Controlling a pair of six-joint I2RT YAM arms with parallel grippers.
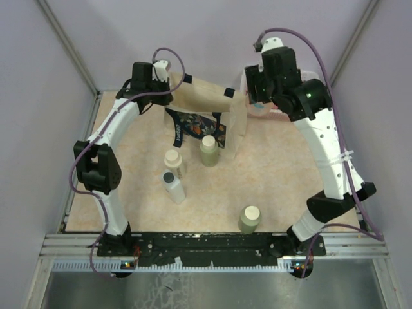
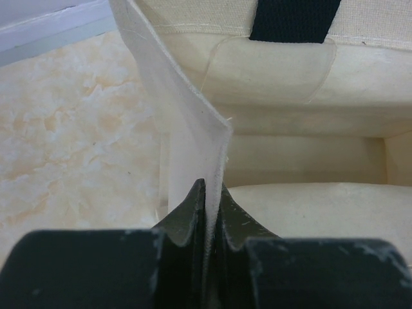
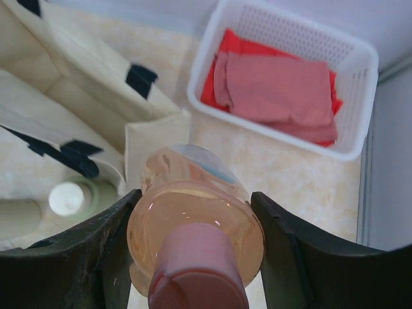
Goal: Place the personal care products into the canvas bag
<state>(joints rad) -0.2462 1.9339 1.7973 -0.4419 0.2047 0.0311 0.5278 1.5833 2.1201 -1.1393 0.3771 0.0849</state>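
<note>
The canvas bag (image 1: 205, 106) stands open at the back middle. My left gripper (image 1: 159, 82) is shut on its left rim, and the left wrist view shows the jaws pinching the canvas edge (image 2: 211, 193) with the bag's inside (image 2: 309, 154) beyond. My right gripper (image 1: 256, 96) is shut on the peach-pink flask (image 3: 193, 212), held above the table just right of the bag (image 3: 77, 71). On the table stand an olive-green bottle (image 1: 208, 150), the beige bottle (image 1: 174, 161), the white dark-capped bottle (image 1: 172, 187) and a second olive-green bottle (image 1: 250, 219).
A white plastic basket (image 3: 365, 77) with red cloth sits at the back right, just beyond the held flask. It is mostly hidden under my right arm in the top view. Grey walls close in the back and sides.
</note>
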